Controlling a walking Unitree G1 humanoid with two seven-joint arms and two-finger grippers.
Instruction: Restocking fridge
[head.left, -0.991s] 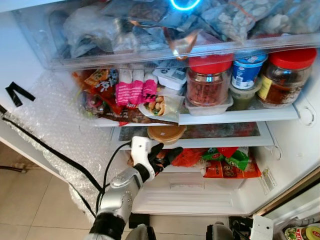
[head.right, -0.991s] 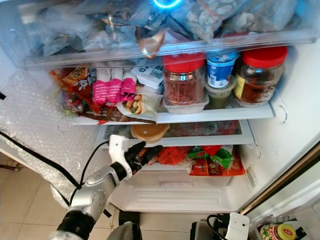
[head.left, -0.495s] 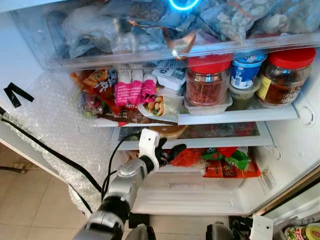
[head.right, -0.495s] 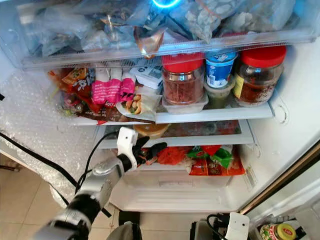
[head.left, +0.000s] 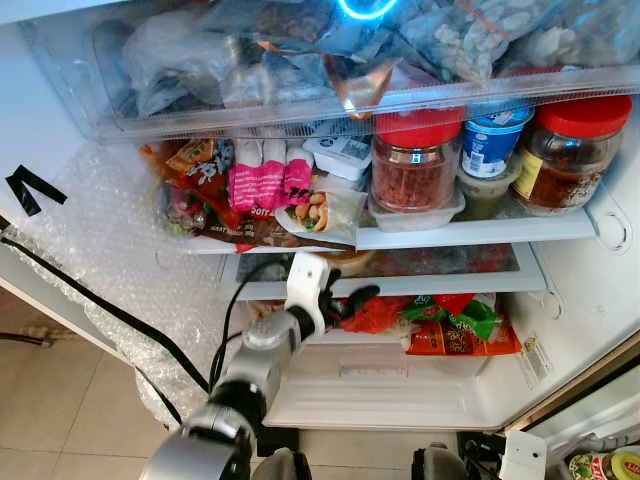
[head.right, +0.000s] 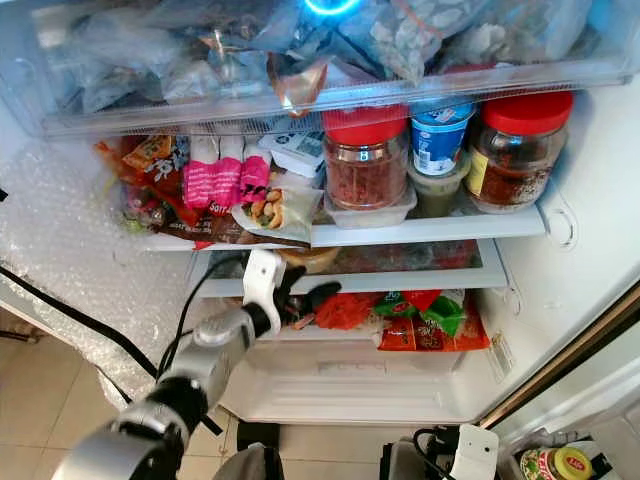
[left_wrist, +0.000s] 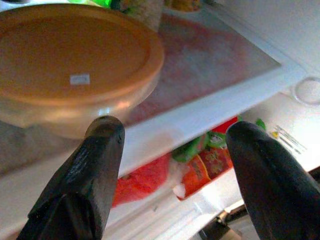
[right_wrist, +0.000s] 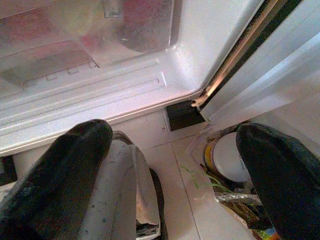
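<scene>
Floor tiles (head.left: 60, 400) lie nearest, at the foot of the open fridge (head.left: 590, 300), and a black cable (head.left: 100, 305) runs across the bubble wrap (head.left: 110, 250) that lines the fridge's left inner wall. Low down on the robot's right, the right gripper (right_wrist: 175, 165) hangs with its fingers spread wide and nothing between them, above the tiles and near a yellow-rimmed jar lid (right_wrist: 227, 160) by the fridge's bottom edge. From below, the silver left arm (head.left: 250, 370) reaches up to the front of the narrow lower shelf (head.left: 440, 285). The left gripper (left_wrist: 172, 142) is wide open and holds nothing, its two black fingers (left_wrist: 95, 165) standing apart just in front of the shelf's white edge. Right behind that edge, on the shelf, sits the round container with the brown lid (left_wrist: 75, 65), just past the fingertips and pushed further back by them. Under the shelf, red and green snack packets (head.left: 450, 325) lie in the drawer space. On the shelf above are pink and orange packets (head.left: 260, 185) at the left, then a red-lidded jar (head.left: 415, 160), a blue-and-white tub (head.left: 490, 145) and a second red-lidded jar (head.left: 570, 150) at the right. Topmost, a clear drawer (head.left: 330, 100) holds bagged food
</scene>
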